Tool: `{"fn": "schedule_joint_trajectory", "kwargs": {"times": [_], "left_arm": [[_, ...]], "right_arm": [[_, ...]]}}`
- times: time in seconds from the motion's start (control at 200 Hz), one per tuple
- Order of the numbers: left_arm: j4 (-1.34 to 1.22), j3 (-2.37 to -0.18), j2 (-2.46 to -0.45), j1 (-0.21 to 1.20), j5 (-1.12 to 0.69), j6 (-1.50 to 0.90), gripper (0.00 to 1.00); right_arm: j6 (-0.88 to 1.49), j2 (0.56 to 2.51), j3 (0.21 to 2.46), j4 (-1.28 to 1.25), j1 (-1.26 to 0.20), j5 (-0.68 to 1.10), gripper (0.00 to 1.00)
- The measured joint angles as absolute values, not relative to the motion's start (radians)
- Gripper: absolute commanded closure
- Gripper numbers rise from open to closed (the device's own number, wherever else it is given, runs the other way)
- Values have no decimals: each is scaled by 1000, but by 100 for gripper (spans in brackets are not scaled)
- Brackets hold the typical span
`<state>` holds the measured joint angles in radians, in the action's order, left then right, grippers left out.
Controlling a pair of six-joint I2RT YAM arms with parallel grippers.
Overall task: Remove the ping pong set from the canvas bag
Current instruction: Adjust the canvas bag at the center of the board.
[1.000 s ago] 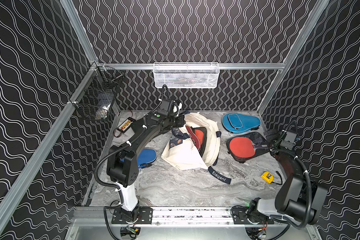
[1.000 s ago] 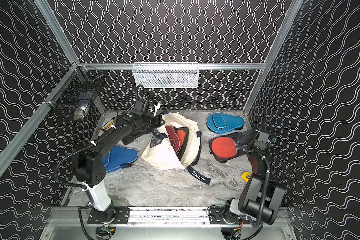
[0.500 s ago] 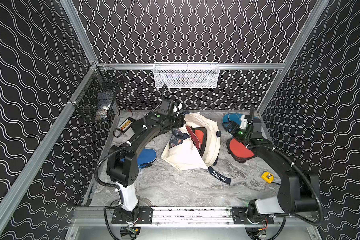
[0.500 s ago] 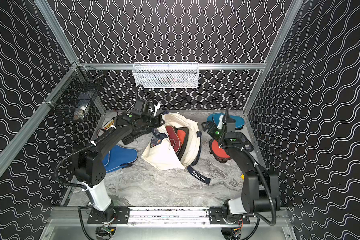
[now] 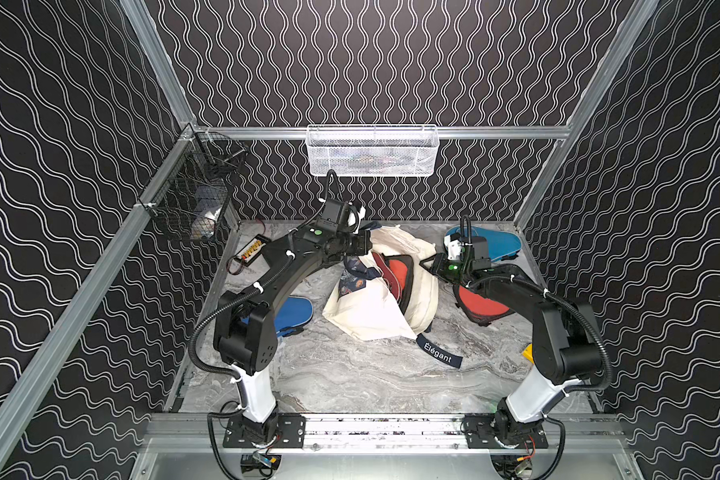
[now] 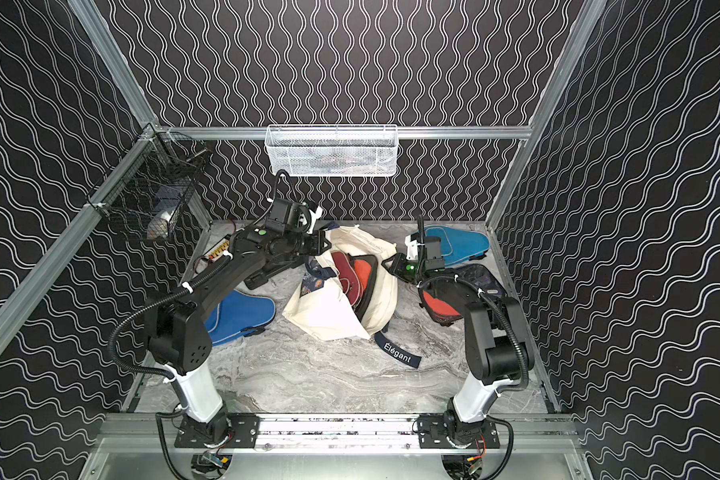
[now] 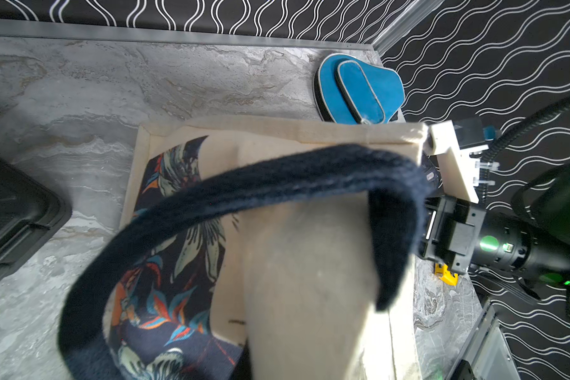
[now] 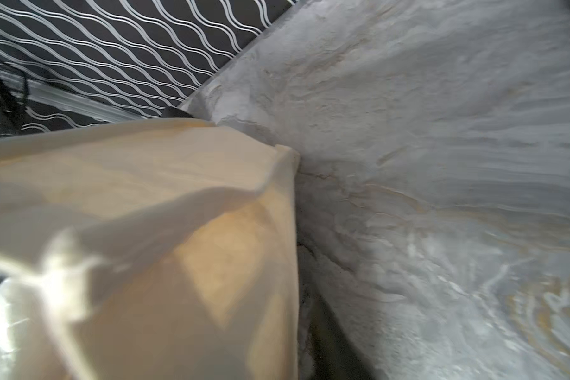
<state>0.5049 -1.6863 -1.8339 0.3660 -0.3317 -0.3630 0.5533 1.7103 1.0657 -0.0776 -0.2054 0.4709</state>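
Cream canvas bag [image 5: 371,307], navy strap [image 7: 277,179] arching over it, blue cover [image 5: 497,245] beyond

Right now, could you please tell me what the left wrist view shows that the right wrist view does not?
Only the left wrist view: a dark navy woven strap, a navy floral-print fabric panel, a blue zipped paddle case and the right pincer. Only the right wrist view: nothing distinct, since it is blurred. Both: the cream canvas bag, the grey marbled tabletop and the black wavy-lined wall.
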Motion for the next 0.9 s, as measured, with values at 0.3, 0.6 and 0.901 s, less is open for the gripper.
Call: {"fn": "schedule_joint_trajectory", "kwargs": {"times": [0.3, 0.6, 0.901], "left_arm": [[572, -1699, -1814, 373, -301, -341, 100], [689, -1659, -1722, 378, -258, -316, 100], [699, -1441, -1579, 383, -228, -311, 100]], "right_arm": [[561, 1600, 1059, -5, -223, 458, 100], [560, 1457, 1028, 163, -248, 438, 100], [558, 1345, 1023, 353, -392, 343, 100]]}}
